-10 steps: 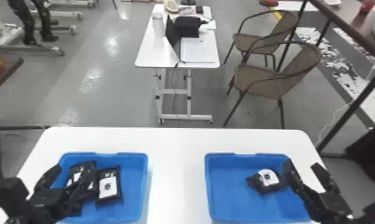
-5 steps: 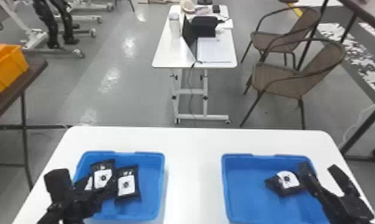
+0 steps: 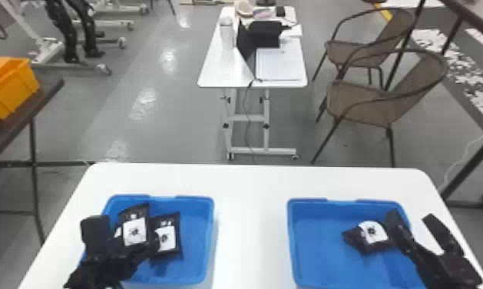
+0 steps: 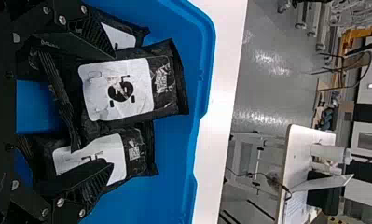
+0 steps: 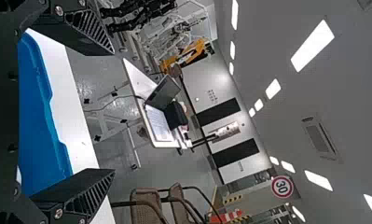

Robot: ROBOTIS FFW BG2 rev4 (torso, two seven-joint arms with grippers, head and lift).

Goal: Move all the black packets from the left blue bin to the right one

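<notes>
My left gripper [image 3: 122, 239] is over the left blue bin [image 3: 207, 238], fingers spread around the packets. A black packet with a white label [image 3: 135, 230] lies at the bin's left, overlapping another; a further packet [image 3: 167, 236] is to its right. In the left wrist view, the open left gripper [image 4: 112, 110] has the top packet [image 4: 127, 88] between its fingers, other packets [image 4: 137, 154] below and beside it. The right blue bin [image 3: 291, 246] holds one black packet [image 3: 371, 234]. Open and holding nothing, my right gripper [image 3: 412, 222] is at that bin's right side; the right wrist view shows this gripper [image 5: 113, 112] too.
Both bins stand on a white table [image 3: 252, 215], with a strip of tabletop between them. Beyond it are a smaller white table [image 3: 229, 69] with a laptop and brown chairs [image 3: 367, 100]. An orange crate [image 3: 10, 88] sits on a dark table at the left.
The head view has turned left, shifting the scene rightward. Within the left bin, my left gripper's fingers have lowered and turned, exposing more of the top packet's label. The right gripper stays near its bin's right side.
</notes>
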